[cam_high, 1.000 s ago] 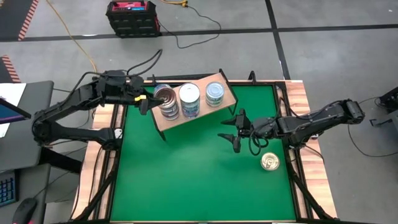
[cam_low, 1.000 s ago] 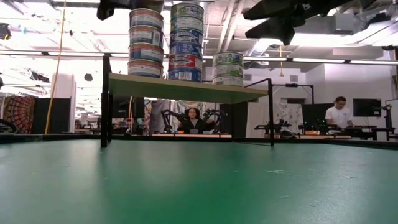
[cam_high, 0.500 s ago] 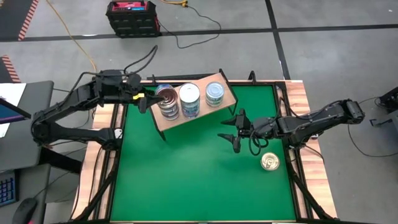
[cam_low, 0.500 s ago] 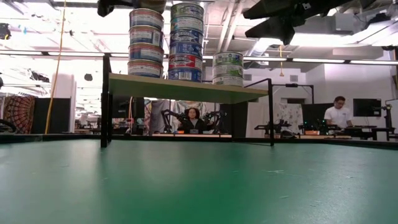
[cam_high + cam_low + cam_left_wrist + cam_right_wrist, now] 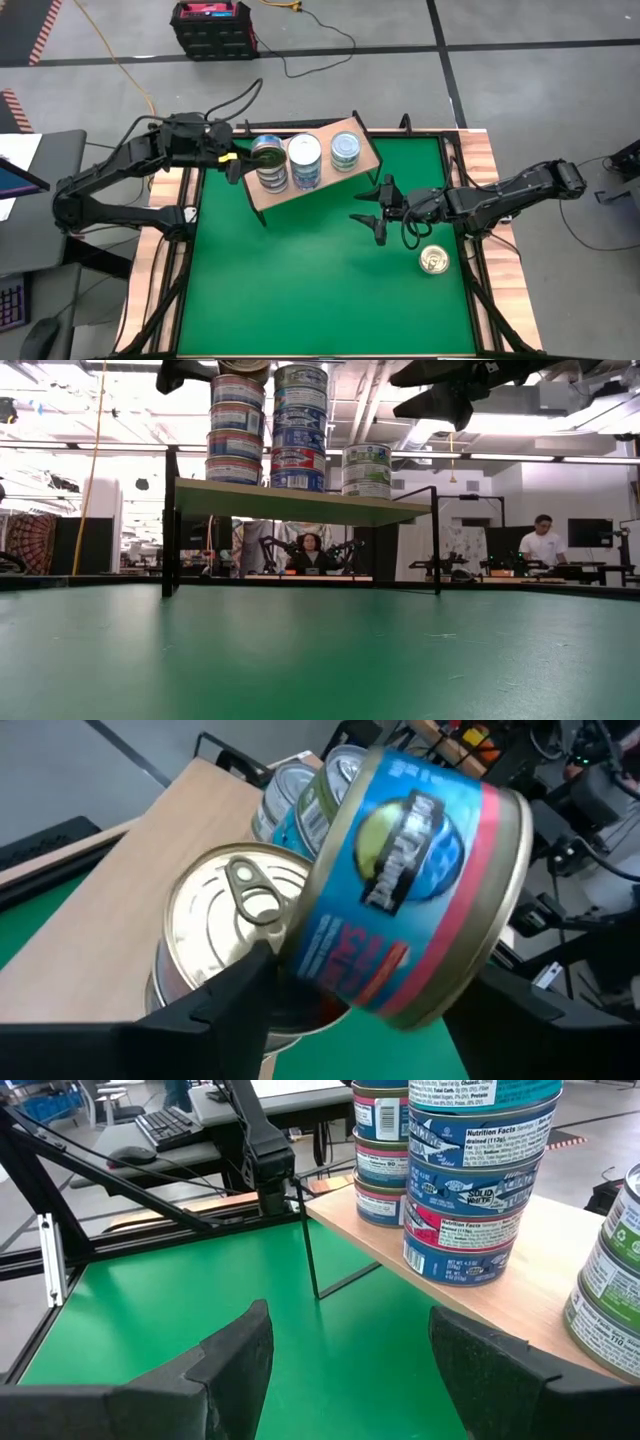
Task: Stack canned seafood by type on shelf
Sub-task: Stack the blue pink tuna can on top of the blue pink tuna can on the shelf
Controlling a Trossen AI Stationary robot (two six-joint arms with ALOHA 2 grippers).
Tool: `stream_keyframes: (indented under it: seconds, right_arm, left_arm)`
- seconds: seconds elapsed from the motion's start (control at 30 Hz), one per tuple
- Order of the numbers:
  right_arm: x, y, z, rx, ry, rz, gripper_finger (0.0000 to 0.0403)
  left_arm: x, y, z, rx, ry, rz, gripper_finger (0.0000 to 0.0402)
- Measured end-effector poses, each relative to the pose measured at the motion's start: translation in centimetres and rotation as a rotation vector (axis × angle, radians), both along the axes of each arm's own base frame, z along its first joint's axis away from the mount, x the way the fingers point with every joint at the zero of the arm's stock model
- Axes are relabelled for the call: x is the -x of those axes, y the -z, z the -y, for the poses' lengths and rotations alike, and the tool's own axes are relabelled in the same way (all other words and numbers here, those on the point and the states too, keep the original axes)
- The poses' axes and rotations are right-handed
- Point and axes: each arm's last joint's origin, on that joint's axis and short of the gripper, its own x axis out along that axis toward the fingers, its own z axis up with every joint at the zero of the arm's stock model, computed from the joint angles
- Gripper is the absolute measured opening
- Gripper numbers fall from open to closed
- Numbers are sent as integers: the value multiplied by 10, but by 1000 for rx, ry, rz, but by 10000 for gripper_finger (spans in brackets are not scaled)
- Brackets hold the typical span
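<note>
Three can stacks crowd shelf; loose tin apart.

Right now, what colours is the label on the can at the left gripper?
Blue with a pink-red band on the tilted can; clearest in the left wrist view.

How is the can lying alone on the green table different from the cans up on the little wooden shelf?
The lone can lies flat on the green table, near the right gripper; the shelf cans stand in three stacks on the shelf. The lone can's lid looks gold; two shelf stacks show pale tops. All are small, flat, round tins.
</note>
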Motion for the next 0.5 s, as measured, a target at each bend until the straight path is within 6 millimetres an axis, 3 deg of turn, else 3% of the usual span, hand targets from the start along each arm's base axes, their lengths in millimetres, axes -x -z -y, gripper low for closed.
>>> stream_keyframes:
  seconds: [0.5]
  right_arm:
    - [0,0,0,1,0,-1,292]
  left_arm:
    - [6,-3,3,35,26,26,159]
